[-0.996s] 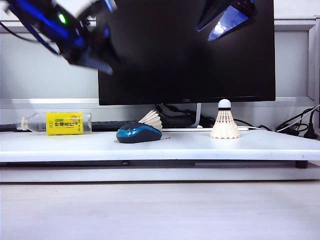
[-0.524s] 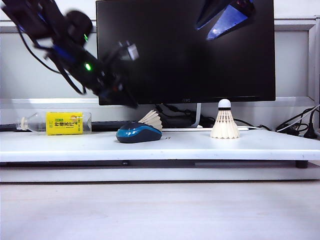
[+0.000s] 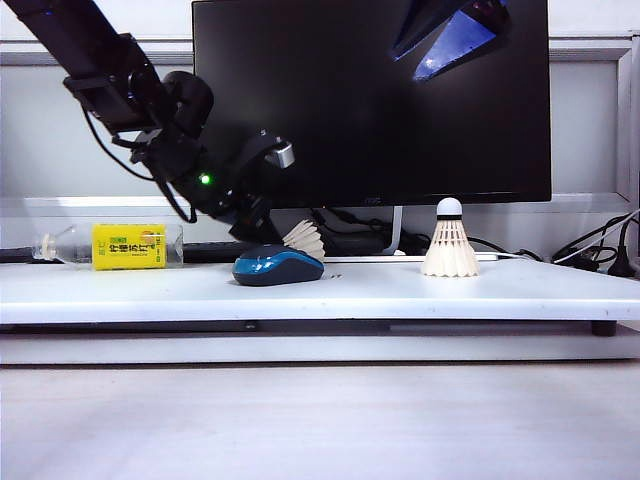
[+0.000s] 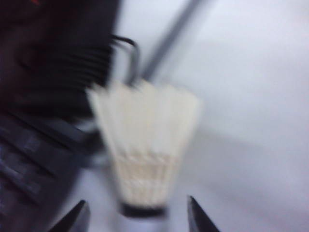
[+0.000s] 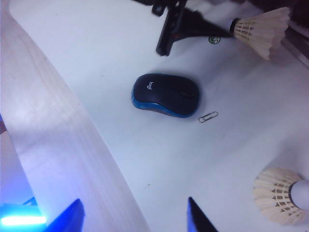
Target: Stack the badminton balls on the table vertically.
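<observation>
Badminton balls sat apart on the bench (image 3: 120, 285), unstacked. Near to far from the bench's front edge: blue-black mouse (image 3: 278, 267) came first, roughly mid-bench and a little toward the left end. Small paperclip (image 5: 208, 117) lay just beside the mouse, not touching it. Lying shuttlecock (image 3: 303, 239) was right behind the mouse, on its side, feather skirt fanned up above the mouse's back in the exterior view. Standing shuttlecock (image 3: 450, 243) was toward the right end, further back than the mouse, upright on its skirt with cork tip on top, well apart from the lying one.

Left pincer (image 3: 262, 228) was down low behind the mouse, at the lying shuttlecock's cork end. Left wrist view was blurred, but both fingertips (image 4: 77, 220) showed spread wide on either side of the dark-banded cork end, no contact visible, nothing gripped: released. The right wrist view showed the dark tips of that pincer next to the cork end too.

Right pincer (image 3: 452, 38) hung high above the bench, over the right half, in front of the monitor (image 3: 370, 100). Its blue fingertips (image 5: 65, 217) stood wide apart in its wrist view, nothing between them: released. That view looked down on the mouse, the paperclip and both shuttlecocks.

Further back, near the left end by the rear edge, a clear bottle (image 3: 110, 246) with a yellow label lay on its side. Monitor stood behind everything, screen dark. Cables (image 3: 595, 250) were bunched past the right rear corner.
</observation>
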Tool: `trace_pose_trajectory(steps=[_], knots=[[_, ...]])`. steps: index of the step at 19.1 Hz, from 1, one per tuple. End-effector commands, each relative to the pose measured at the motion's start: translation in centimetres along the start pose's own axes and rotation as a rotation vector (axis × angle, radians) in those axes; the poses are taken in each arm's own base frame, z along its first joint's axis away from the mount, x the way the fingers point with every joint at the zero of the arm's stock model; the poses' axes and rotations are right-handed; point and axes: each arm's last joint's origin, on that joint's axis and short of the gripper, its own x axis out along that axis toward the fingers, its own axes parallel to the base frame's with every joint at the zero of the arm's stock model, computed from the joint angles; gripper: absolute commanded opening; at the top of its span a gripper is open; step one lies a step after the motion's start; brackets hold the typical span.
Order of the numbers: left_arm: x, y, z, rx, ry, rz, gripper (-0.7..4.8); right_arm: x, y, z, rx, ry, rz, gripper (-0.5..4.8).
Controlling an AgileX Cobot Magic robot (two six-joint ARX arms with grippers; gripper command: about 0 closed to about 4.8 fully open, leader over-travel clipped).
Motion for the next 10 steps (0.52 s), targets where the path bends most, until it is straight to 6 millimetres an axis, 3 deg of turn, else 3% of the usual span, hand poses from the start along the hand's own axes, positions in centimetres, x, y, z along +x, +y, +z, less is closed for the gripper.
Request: trace_pose_trajectory(steps=[1,10], knots=[[0.4,0.4,0.3,0.012,-0.016,0.012,2.75,-0.1,0.1,0.1,-0.015,-0.014,0.006,2.73],[1.2,-0.2,-1.0,-0.010,0.025,-0.025,2.74,-0.1,0.1,0.0,-0.009,-0.008,0.018,2.73]])
